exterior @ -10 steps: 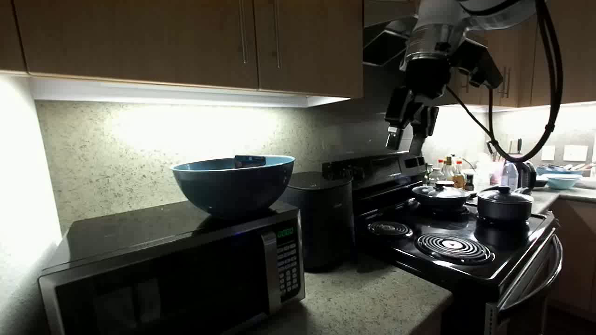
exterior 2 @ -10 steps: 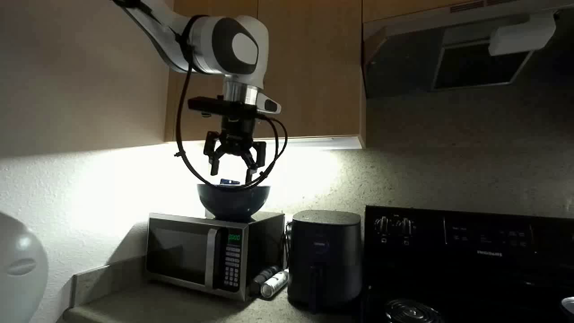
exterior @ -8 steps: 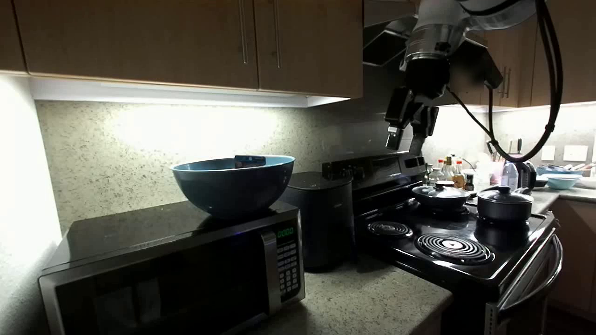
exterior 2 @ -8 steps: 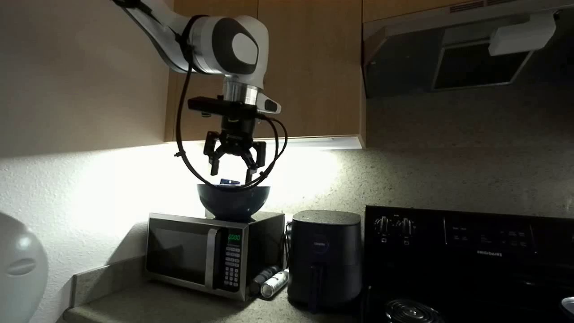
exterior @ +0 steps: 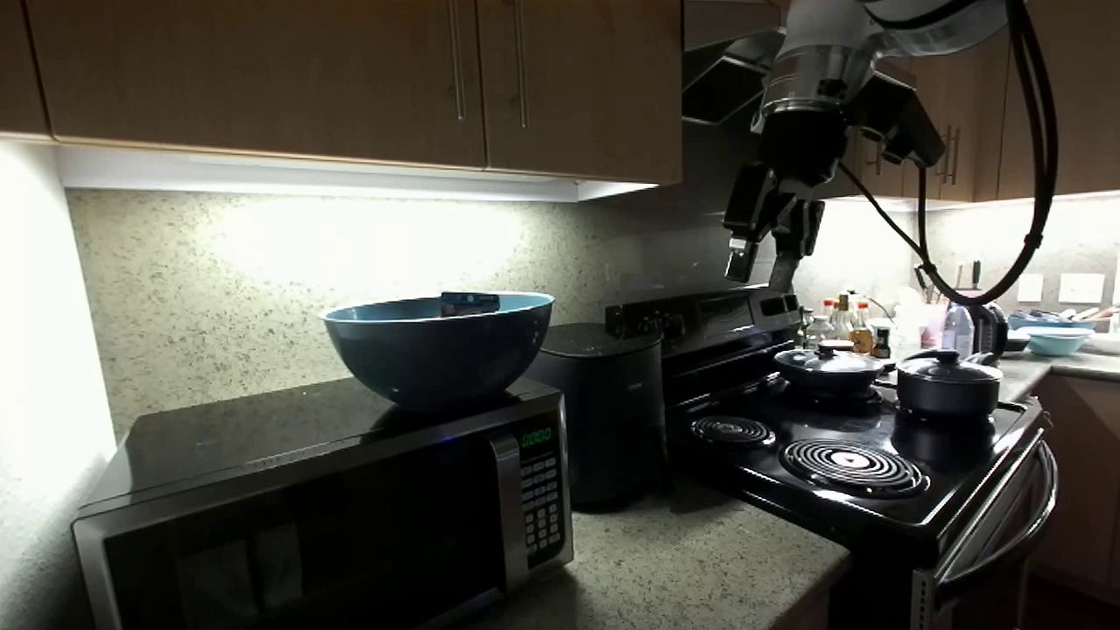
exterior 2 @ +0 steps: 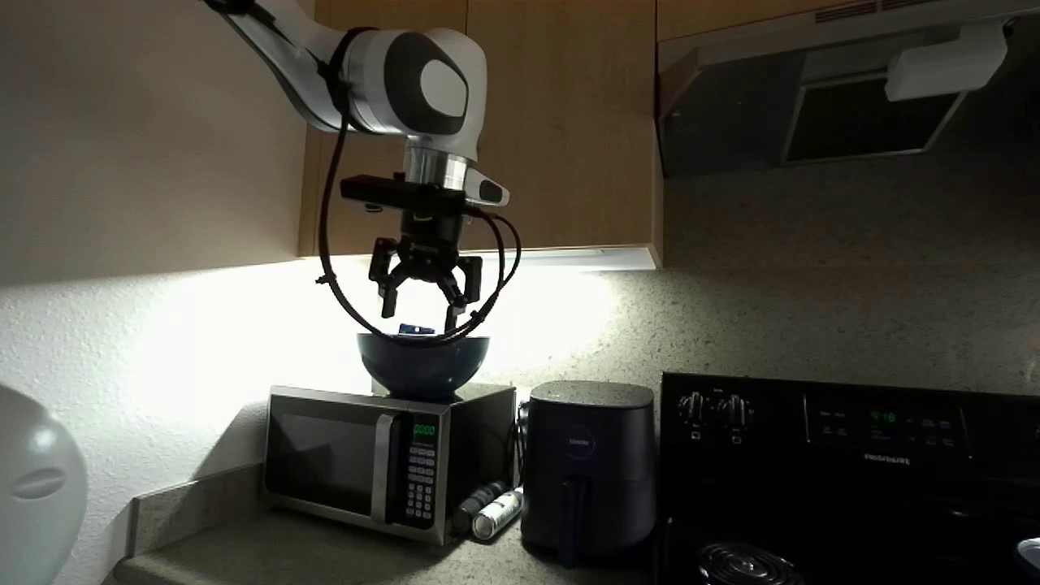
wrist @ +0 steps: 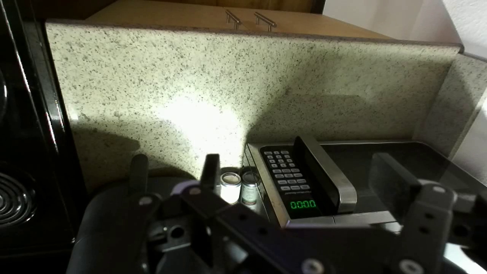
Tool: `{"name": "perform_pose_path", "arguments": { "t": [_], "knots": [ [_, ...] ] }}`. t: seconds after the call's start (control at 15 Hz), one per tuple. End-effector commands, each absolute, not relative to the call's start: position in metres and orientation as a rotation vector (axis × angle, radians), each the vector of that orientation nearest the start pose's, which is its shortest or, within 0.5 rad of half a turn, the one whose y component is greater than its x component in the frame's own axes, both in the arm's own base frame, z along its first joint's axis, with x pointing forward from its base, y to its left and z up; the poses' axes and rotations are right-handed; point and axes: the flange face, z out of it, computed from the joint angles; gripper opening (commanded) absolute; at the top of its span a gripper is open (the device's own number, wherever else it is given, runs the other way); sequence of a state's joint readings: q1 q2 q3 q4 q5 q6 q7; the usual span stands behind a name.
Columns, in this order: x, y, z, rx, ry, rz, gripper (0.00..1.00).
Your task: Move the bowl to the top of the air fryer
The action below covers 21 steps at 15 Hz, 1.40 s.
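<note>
Well apart from your jaws, the bowl [exterior: 437,359] sits upright on the microwave [exterior 2: 325,463], at the end nearer the air fryer [exterior 2: 589,471]; in an exterior view it shows beneath those jaws. A small dark-blue item [exterior: 470,304] pokes above its rim. Your gripper [exterior 2: 421,312] points down with its jaws spread wide. Lower than the jaws, the air fryer stands just beside the microwave, and two cylindrical containers [exterior 2: 497,516] lie between them. The black stove [exterior 2: 812,479], also below jaw level, flanks the air fryer's other side.

White arm [exterior 2: 422,85] (black gripper [exterior 2: 420,322], cable [exterior: 1046,157])
</note>
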<state>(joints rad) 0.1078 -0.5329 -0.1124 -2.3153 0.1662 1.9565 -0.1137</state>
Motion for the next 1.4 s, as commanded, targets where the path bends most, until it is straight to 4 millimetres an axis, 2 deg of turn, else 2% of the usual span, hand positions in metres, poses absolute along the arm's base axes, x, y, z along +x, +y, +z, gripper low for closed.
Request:
{"name": "perform_pose_path", "arguments": {
  "t": [0.0, 0.07, 0.27, 0.67, 0.73, 0.87, 1.07, 1.13, 1.33],
  "knots": [
    [0.409, 0.002, 0.557, -2.921, -0.103, -0.264, 1.00],
    [0.409, 0.002, 0.557, -2.921, -0.103, -0.264, 1.00],
    [0.431, 0.017, 0.560, -2.955, -0.145, -0.260, 1.00],
    [0.488, 0.084, 0.568, -3.017, -0.288, -0.283, 1.00],
    [0.468, 0.070, 0.568, -2.984, -0.277, -0.273, 1.00],
    [0.476, 0.078, 0.564, -2.987, -0.293, -0.257, 1.00],
    [0.474, 0.072, 0.568, -2.986, -0.277, -0.268, 1.00],
    [0.475, 0.074, 0.561, -2.966, -0.248, -0.256, 1.00],
    [0.496, 0.085, 0.537, -2.900, -0.017, -0.294, 1.00]
  ]
}}
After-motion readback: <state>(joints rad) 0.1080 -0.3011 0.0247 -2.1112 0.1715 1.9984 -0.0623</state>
